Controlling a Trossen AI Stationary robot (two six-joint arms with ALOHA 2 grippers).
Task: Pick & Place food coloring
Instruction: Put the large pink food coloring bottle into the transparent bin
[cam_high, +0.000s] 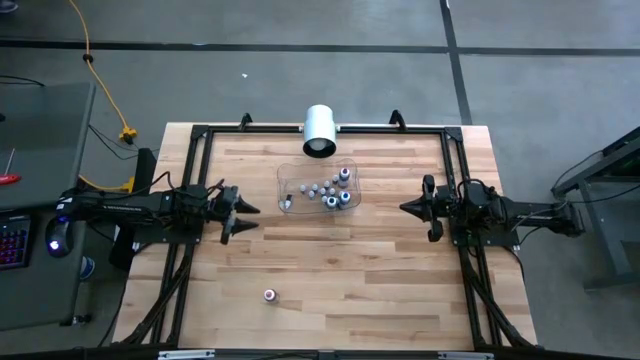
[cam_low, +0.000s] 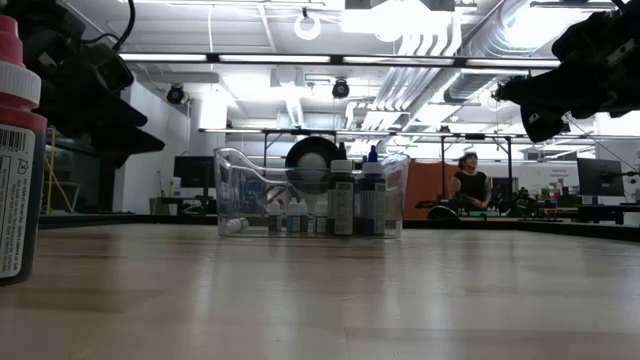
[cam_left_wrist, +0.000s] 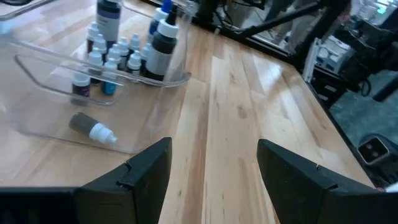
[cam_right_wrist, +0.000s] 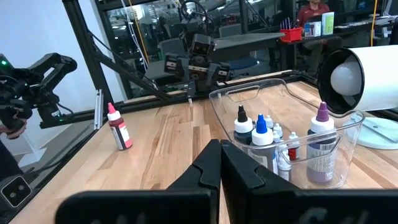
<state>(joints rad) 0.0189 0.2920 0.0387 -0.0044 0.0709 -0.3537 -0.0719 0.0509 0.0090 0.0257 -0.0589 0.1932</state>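
One camera hangs above me and looks straight down on the whole tabletop (cam_high: 340, 260), while a second sits at tabletop height and looks level across the wood into the room, with a red bottle (cam_low: 18, 150) very close at its edge. My two wrist cameras look out past my own fingers, low over the wood and aimed toward the middle. All four share the clear tray (cam_high: 318, 187) of small bottles (cam_left_wrist: 106, 59).

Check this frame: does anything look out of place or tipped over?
Yes. One red bottle stands alone near the table's front edge, far from the clear tray that holds the other bottles. Inside the tray, one small bottle lies on its side.
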